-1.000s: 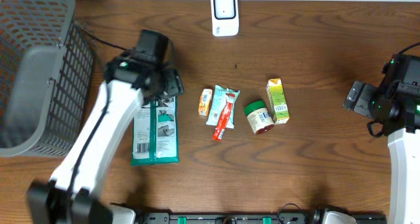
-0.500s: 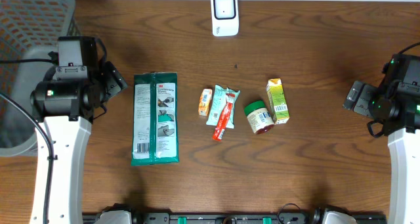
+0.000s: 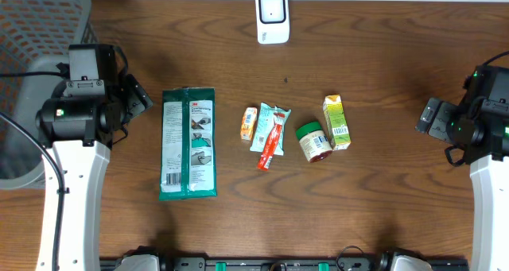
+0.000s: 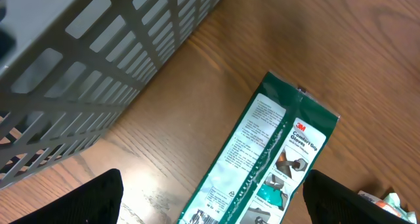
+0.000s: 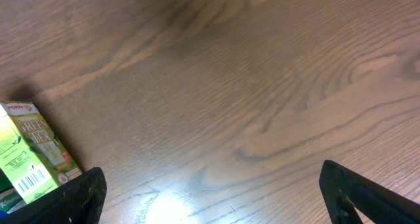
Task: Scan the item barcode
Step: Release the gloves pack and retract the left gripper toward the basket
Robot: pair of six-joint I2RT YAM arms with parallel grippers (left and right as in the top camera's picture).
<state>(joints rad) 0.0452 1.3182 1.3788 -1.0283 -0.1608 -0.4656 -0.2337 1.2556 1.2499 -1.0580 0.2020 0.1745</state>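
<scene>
jaws on both sides stand wide open, empty. green flat pack [image 3: 188, 144] lies on the surface [image 3: 382, 80] just beside the left gripper [image 3: 137, 96]. probably light, floppy, slick film; pinch a long edge.

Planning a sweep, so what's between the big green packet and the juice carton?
The overhead view shows three things between the green packet and the carton: a small orange packet, a light-blue pack holding something red, and a green-lidded jar.

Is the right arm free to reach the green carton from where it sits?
Probably yes: only bare table lies between the open right hand and the carton; the jar sits on its far side.
</scene>
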